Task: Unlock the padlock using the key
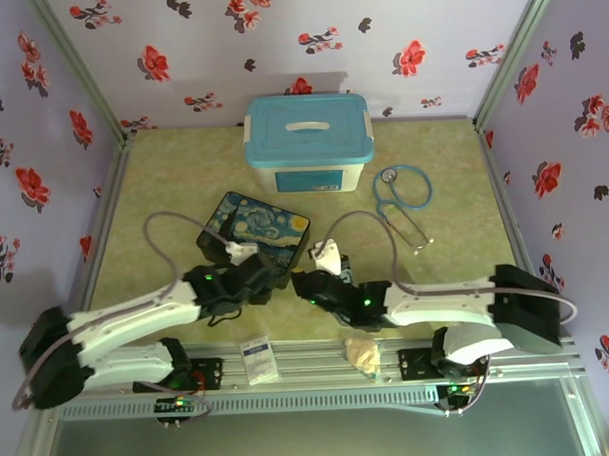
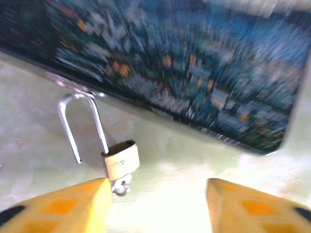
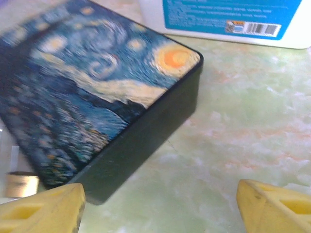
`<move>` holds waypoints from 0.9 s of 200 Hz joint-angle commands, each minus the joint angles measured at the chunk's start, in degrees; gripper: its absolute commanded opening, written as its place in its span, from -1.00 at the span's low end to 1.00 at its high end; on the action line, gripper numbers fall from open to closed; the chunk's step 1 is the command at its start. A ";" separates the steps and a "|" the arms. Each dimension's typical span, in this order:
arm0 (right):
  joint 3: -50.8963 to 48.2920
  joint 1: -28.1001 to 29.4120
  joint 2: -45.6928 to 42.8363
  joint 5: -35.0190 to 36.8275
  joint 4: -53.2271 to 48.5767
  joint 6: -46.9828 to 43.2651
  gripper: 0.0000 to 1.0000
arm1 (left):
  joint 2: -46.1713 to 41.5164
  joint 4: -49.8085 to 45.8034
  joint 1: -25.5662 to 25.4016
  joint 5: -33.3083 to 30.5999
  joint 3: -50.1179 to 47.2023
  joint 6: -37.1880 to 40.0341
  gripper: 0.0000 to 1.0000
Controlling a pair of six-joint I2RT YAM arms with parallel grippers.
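The padlock (image 2: 121,162) lies on the counter (image 2: 194,160) beside the starry-night box (image 2: 184,63), its shackle (image 2: 66,126) swung open. Left hand (image 2: 158,187) and right hand (image 3: 160,189) are spread, empty.

— What's around it?
— Lilac walls (image 1: 127,24) on three sides, printed with red and dark flowers. Metal posts (image 1: 510,56) in the corners.
— Underneath?
— A pale green marbled counter (image 1: 465,232), evenly lit, with an aluminium rail (image 1: 309,363) along the near edge.

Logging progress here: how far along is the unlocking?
Done, it seems: the padlock has its shackle open, one leg free of the body, the key apparently in its base. In hand: nothing; left pincer and right pincer are open. Left: perhaps withdrawing the key.
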 commanded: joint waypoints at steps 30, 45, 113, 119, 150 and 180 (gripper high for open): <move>3.09 2.82 1.27 -16.56 3.24 1.01 0.59 | -11.76 0.87 19.30 10.22 -1.65 11.35 0.44; 7.08 5.48 7.46 -16.97 4.38 1.01 0.60 | -9.70 2.35 25.19 14.05 -0.87 14.27 0.47; 21.44 6.45 30.50 -10.93 2.89 9.50 0.64 | -8.07 8.22 34.11 17.13 -2.84 16.22 0.50; 22.20 6.12 31.53 -10.83 2.41 9.50 0.63 | -8.21 8.31 35.19 18.32 -2.98 16.21 0.50; 21.95 3.12 34.97 -13.51 4.65 13.46 0.64 | -9.34 8.16 35.89 19.82 -3.50 16.23 0.52; 22.76 2.08 37.10 -14.69 6.41 13.06 0.63 | -9.85 10.24 35.96 21.35 -6.26 15.29 0.52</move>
